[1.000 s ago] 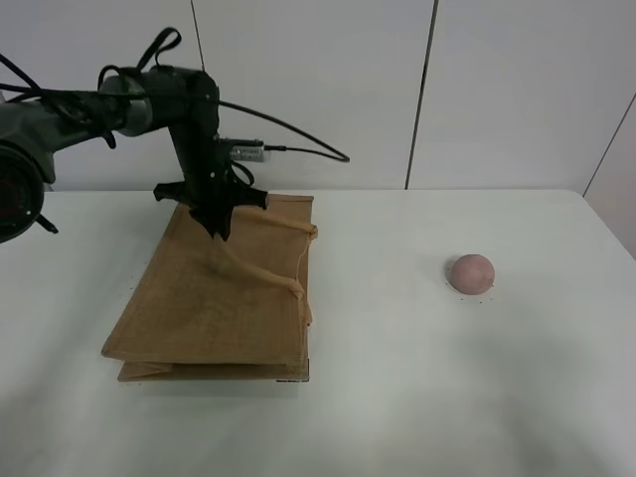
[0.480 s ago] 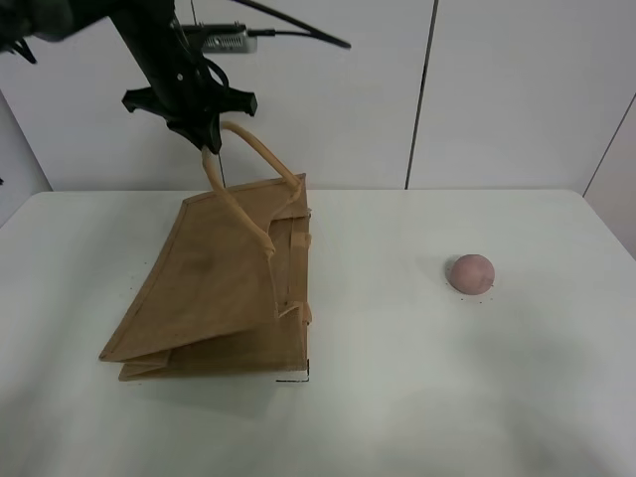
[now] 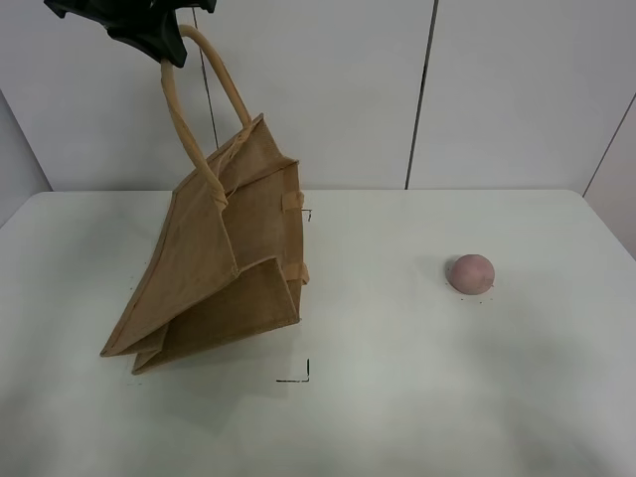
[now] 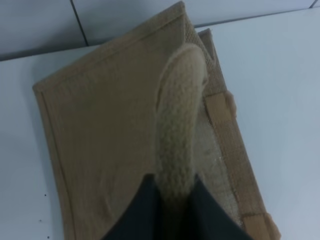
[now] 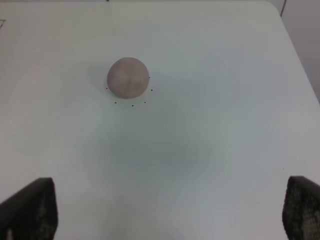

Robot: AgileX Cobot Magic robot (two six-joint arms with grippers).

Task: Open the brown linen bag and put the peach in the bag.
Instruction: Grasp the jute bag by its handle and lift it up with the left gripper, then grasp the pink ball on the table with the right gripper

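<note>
The brown linen bag [image 3: 224,263] stands tilted on the white table, its near bottom edge resting on the surface and its top lifted. My left gripper [image 3: 167,48] is high at the top left, shut on one loop handle [image 3: 189,109] and holding it taut. In the left wrist view the handle [image 4: 177,120] runs between the dark fingers [image 4: 142,212], with the bag [image 4: 100,130] below. The peach [image 3: 470,272] lies alone on the table at the right. In the right wrist view the peach [image 5: 128,76] lies ahead of my right gripper [image 5: 167,200], which is open and empty.
The white table [image 3: 417,397] carries small black corner marks [image 3: 298,376] near the bag's front. A pale panelled wall stands behind the table. The table's right edge [image 5: 295,55] runs well away from the peach.
My left gripper has risen steeply with the handle. The bag has gone from lying flat to being pulled up on its bottom edge, its mouth side lifted. The peach has not moved.
</note>
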